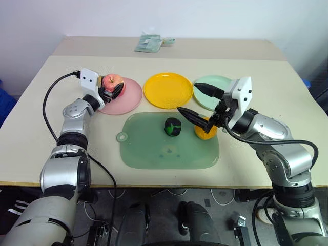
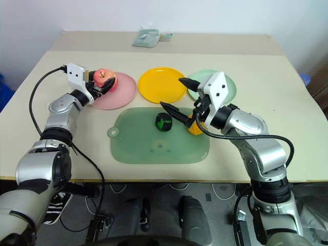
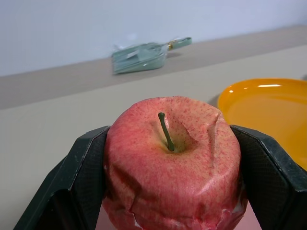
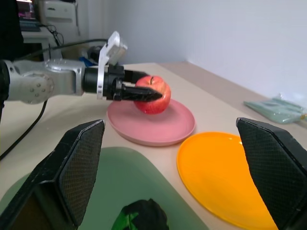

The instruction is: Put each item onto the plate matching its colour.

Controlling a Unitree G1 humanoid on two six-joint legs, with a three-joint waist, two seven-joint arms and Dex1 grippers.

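Note:
My left gripper (image 1: 115,89) is shut on the red-pink apple (image 1: 113,80), one black finger (image 3: 81,177) on each side of it. It holds the apple stem-up over the left part of the pink plate (image 1: 130,100); I cannot tell whether apple and plate touch. The yellow plate (image 1: 168,89) and the mint green plate (image 1: 215,82) stand to its right. On the green mat (image 1: 169,151) lie the blackish-green ball (image 1: 173,127) and the orange (image 1: 206,133). My right gripper (image 1: 199,102) hangs open well above the orange, which one finger partly hides.
A pale green packet (image 1: 150,42) lies at the back of the beige table (image 1: 266,77). A black cable (image 1: 48,107) loops from my left wrist over the table's left side. The mat lies close to the table's front edge.

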